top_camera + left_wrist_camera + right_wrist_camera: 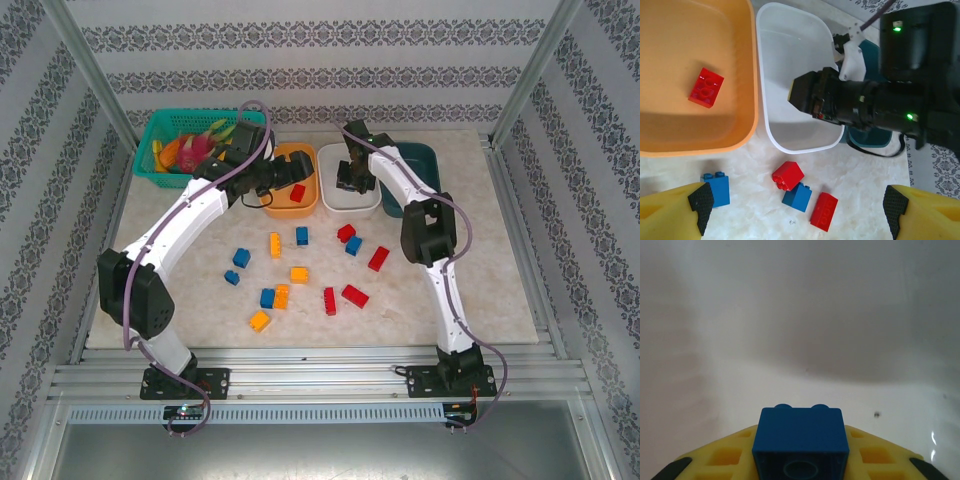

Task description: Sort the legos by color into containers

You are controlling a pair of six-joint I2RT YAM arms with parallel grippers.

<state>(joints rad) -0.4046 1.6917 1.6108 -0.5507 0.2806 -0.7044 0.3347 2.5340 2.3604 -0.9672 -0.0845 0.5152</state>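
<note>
R hand [352, 182] grips 1 blue brick [800, 442] directly above white bin [800, 315] floor; L hand [796, 201], jaws wide, holds nothing, near orange bin [747, 75].

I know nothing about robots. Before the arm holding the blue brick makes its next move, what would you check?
1. Right tool gripping the blue brick: ok.
2. Blue brick hanging above the white bin: ok.
3. White bin free of other colours: cannot tell, the right tool hides part of it.
4. Left tool open and empty: ok.
5. Red brick lying inside the orange bin: ok.
6. The two tools apart, not touching: ok.
</note>
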